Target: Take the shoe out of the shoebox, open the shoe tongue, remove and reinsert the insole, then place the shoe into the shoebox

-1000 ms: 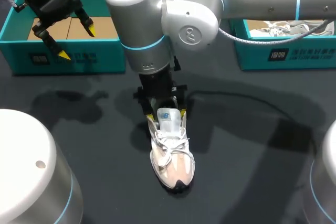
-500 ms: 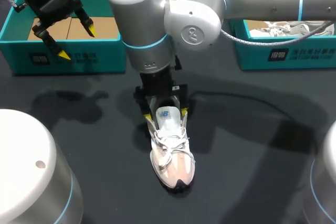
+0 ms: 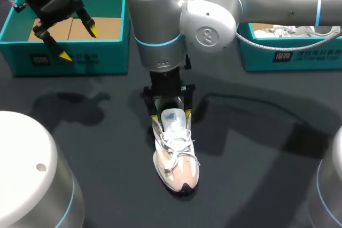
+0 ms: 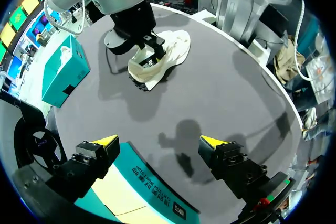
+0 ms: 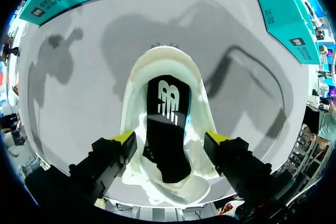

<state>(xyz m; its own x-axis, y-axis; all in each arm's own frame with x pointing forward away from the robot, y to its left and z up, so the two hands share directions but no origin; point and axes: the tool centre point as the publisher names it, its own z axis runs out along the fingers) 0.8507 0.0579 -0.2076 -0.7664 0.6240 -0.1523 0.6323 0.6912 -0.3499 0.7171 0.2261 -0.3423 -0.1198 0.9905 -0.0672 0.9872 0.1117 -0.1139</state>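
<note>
R arm [image 3: 224, 4] slid right; R jaws clamp shoe [image 3: 176, 159] heel.

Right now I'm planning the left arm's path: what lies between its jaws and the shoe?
Just the box's front wall below them, then bare table up to the shoe; the left wrist view shows it.

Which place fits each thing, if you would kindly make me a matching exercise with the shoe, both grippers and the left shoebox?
Things:
1. shoe
2. left gripper
3. right gripper
4. left shoebox

Places:
A. over the shoe's heel end
B. at the far left of the table
C. lying on the table, toe toward the near edge
D. above the left shoebox, open and empty

Pairs: 1-C; 2-D; 3-A; 4-B
</note>
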